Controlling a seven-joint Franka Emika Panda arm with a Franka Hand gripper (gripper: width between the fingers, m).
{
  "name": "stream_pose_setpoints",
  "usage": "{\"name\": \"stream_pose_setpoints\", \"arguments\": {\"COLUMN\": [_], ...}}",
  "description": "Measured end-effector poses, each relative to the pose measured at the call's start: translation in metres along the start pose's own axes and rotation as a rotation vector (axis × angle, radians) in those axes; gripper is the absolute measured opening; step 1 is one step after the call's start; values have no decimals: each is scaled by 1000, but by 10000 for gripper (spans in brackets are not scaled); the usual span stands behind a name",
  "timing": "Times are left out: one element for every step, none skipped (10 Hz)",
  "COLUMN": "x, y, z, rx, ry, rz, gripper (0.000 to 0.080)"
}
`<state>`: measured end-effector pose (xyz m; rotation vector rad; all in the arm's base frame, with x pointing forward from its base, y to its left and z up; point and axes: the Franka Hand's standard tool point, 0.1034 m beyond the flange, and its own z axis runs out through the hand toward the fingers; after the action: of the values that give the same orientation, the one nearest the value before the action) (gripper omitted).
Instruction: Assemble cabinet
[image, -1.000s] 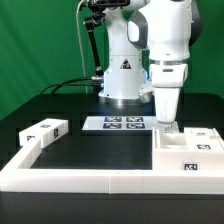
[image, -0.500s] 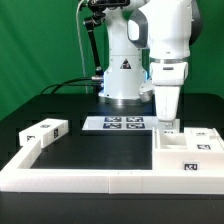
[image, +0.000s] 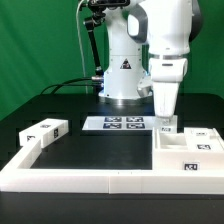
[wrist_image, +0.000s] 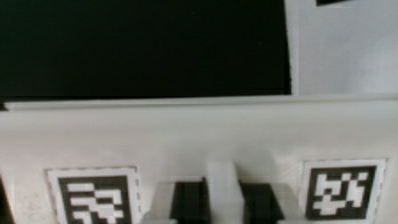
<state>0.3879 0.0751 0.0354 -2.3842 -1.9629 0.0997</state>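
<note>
The cabinet's white tagged parts lie at the exterior view's right (image: 190, 150), stacked against the border rail. Another white tagged cabinet piece (image: 45, 131) lies at the left. My gripper (image: 165, 121) points straight down at the back edge of the right-hand parts. In the wrist view my gripper (wrist_image: 219, 200) has its two dark fingers (wrist_image: 183, 202) tight on either side of a thin upright white panel edge (wrist_image: 217, 180). A white face with two square tags (wrist_image: 89, 196) lies beneath it.
The marker board (image: 118, 124) lies in front of the robot base (image: 122, 75). A long low white border rail (image: 90, 175) runs along the front and up the left side. Black table (image: 95, 148) lies between the left piece and the right-hand parts.
The arm has risen slightly, with the gripper staying low at the right-hand parts. The gripped part has risen slightly with it; the other parts have not visibly moved.
</note>
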Motion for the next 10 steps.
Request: {"name": "stream_pose_setpoints", "arguments": {"x": [0, 0, -2, -2, 1, 2, 2, 2, 2, 2], "y": [4, 6, 9, 17, 26, 31, 30, 29, 29, 30], "z": [-12, -19, -25, -32, -36, -37, -36, -35, -35, -35], "rx": [-4, -2, 5, 2, -7, -12, -8, -7, -7, -11], "ry": [-16, -29, -43, -50, -47, -43, -44, -44, -44, -43], "rz": [-6, -9, -16, -21, -19, -17, -17, -17, -17, -16], "gripper": [70, 70, 70, 70, 70, 70, 70, 70, 70, 70]}}
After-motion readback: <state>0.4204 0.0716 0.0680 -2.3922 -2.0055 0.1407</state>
